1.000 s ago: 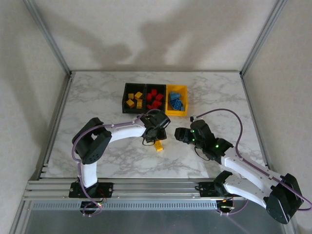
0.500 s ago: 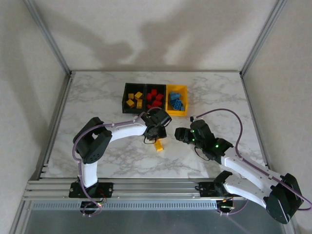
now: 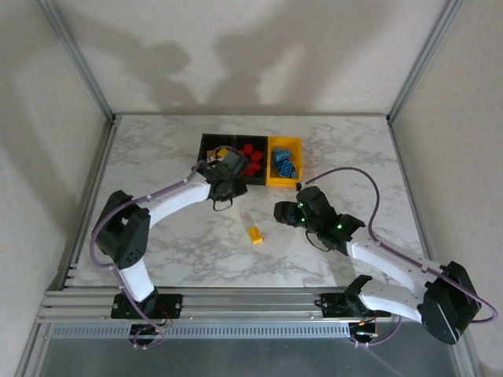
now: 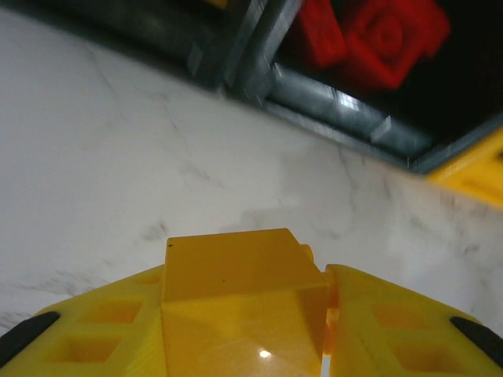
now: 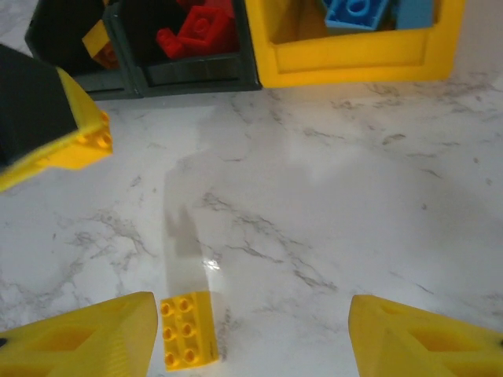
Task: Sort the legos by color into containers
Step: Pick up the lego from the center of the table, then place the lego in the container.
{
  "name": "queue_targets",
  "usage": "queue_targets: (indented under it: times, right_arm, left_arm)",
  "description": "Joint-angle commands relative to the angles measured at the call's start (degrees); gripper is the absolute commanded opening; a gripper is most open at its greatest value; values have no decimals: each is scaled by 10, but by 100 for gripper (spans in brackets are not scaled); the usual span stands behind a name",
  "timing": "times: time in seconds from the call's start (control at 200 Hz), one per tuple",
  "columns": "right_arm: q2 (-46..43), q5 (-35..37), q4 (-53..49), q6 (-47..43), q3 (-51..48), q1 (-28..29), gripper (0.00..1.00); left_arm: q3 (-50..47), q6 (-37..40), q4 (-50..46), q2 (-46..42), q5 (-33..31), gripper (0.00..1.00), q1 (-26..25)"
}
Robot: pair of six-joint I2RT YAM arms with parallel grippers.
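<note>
I work over a white, marble-veined counter (image 3: 157,157). Three joined containers (image 3: 285,140) stand on it in a row, two black and one yellow. One loose yellow lego (image 3: 255,234) lies studs-up on the bare counter, well in front of the containers.

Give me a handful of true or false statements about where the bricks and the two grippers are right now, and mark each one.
1. The left gripper is clamped on a yellow brick. True.
2. The blue bricks lie in a black bin. False: they lie in the yellow bin.
3. A loose yellow brick lies on the marble table, outside the bins. True.
4. The right gripper is shut on a red brick. False: its fingers stand apart with nothing between them.
5. The red bricks sit in the middle black bin. True.
</note>
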Motion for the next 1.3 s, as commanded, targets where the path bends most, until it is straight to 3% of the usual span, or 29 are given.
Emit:
queue_targets:
  times: [0.0, 0.235, 0.471, 0.781, 1.071, 1.297]
  right_arm:
    - [25, -4, 39, -18, 34, 11, 65]
    - [55, -10, 53, -15, 48, 22, 65]
    - [38, 1, 45, -6, 38, 25, 65]
    - [39, 6, 38, -5, 38, 25, 65]
    - [25, 16, 25, -4, 33, 25, 65]
    - [19, 18, 19, -2, 34, 25, 65]
  left_arm:
    - [27, 24, -17, -19, -37, 41, 42]
    - [139, 62, -21, 53, -51, 41, 124]
    - [257, 81, -38, 158, -54, 40, 157]
    - [380, 73, -55, 275, -60, 41, 165]
    - [422, 79, -64, 323, -69, 44, 166]
    - [429, 81, -66, 327, -66, 57, 166]
